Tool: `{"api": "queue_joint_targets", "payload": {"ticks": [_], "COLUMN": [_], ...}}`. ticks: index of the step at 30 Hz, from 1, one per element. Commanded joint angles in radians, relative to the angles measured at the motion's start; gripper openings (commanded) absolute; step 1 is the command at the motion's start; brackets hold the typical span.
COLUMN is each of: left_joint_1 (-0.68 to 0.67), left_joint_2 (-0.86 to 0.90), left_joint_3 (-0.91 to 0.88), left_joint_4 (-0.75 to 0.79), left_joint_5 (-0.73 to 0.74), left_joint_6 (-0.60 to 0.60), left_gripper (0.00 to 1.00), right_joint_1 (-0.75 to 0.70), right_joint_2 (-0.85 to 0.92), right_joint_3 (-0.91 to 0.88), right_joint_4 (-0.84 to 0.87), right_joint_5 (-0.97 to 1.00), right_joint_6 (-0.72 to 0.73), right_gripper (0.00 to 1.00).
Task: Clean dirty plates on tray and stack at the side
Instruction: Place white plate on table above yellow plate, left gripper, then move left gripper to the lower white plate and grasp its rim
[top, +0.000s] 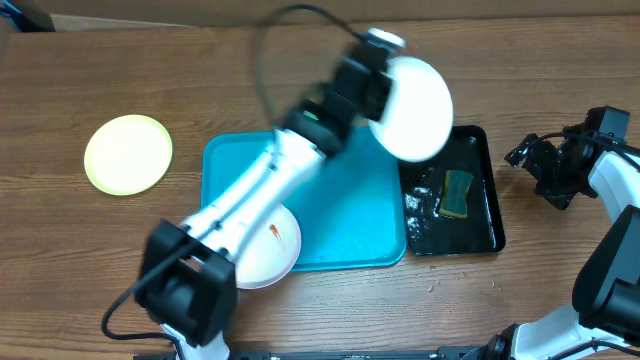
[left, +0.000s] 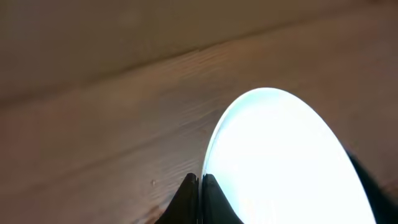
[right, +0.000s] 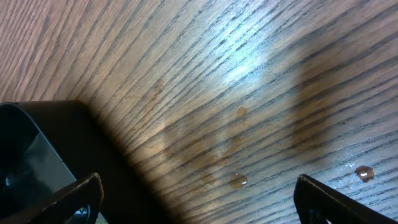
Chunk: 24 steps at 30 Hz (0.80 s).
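Three plates show. Farthest left, the pale yellow-green plate (top: 128, 154) lies flat on the table (top: 150, 70), near its left edge and apart from the turquoise tray (top: 350, 215). A white plate (top: 272, 248) sits at the tray's front left corner, overhanging the rim toward the table's front edge, with an orange-red smear on it. The left arm crosses above part of it. The left gripper (top: 383, 92) is clamped tight on the rim of the second white plate (top: 415, 108). That plate is held tilted in the air over the tray's far right corner and the far left corner of the black tray (top: 487, 200). From the left wrist, the pinched fingers (left: 186, 202) meet that plate's edge, its face glaring white above the wood. A yellow-green sponge (top: 458, 193) lies in the black tray amid foam. Near the table's right edge, the right gripper (top: 520, 158) hangs with jaws spread wide and nothing between them, over wood carrying a few water drops (right: 237, 180), just beside the black tray's corner.
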Motion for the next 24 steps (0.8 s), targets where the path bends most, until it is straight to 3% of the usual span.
{"api": "queue_joint_targets", "payload": {"ticks": [1,11,14,18,19,24], "left_joint_1": [0.212,0.727,0.867,1.004,1.03,1.08], "left_joint_2": [-0.033,-0.033,-0.033,-0.033,-0.033,-0.033], "left_joint_3": [0.018,0.018,0.018,0.018,0.018,0.018], "left_joint_4": [-0.064,-0.437,-0.467,-0.472,-0.484,-0.523], "left_joint_5": [0.332,0.317,0.341,0.493,0.493,0.461], "left_joint_6": [-0.312,-0.339,-0.333,-0.249,-0.24,-0.162], "left_gripper": [0.04,0.04,0.04,0.05,0.08,0.45], "right_joint_1": [0.0,0.0,0.0,0.0,0.0,0.0], "right_joint_2": [0.003,0.003,0.003,0.003,0.003,0.003], "right_joint_3": [0.021,0.021,0.021,0.021,0.021,0.021], "right_joint_4": [0.006,0.006,0.006,0.006,0.006,0.006], "right_joint_5": [0.006,0.007,0.007,0.007,0.006,0.007], "right_joint_6": [-0.002,-0.002,-0.003,-0.002,-0.003,-0.002], "right_gripper": [1.0,1.0,1.0,1.0,1.0,1.0]}}
